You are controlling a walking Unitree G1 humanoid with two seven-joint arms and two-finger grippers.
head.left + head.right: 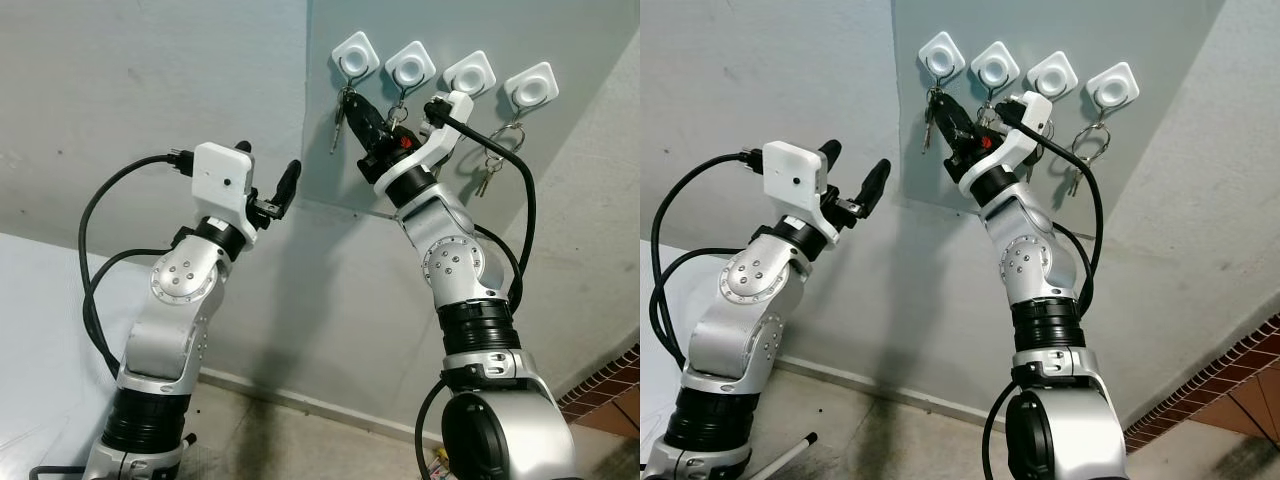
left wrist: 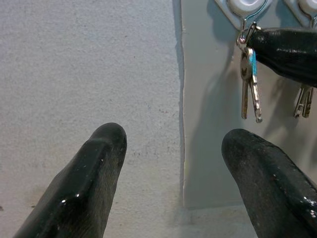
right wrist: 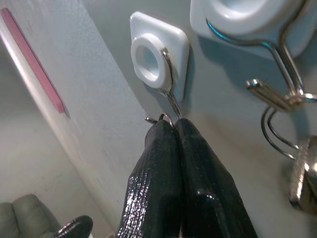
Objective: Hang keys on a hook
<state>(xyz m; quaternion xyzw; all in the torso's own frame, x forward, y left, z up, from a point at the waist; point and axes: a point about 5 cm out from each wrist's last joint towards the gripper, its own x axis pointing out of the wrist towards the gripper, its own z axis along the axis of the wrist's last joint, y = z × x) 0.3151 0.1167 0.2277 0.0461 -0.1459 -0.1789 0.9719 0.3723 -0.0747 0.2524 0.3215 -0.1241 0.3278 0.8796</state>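
Your left hand [image 1: 268,182] hovers off to the left of the grey panel [image 1: 330,150], fingers spread and gripping nothing; leave it there. On the panel's upper edge, four white hooks run in a row. Your right hand [image 3: 168,130] is at the leftmost hook [image 1: 355,52], fingers clenched on the ring of the keys [image 2: 249,82], which dangle just under that hook. The ring looks to be touching the wire; whether it is fully over it I cannot tell. You are at the hanging step: next, seat the ring in the hook's bend, release, and draw back without brushing the neighbouring keys [image 1: 490,165]
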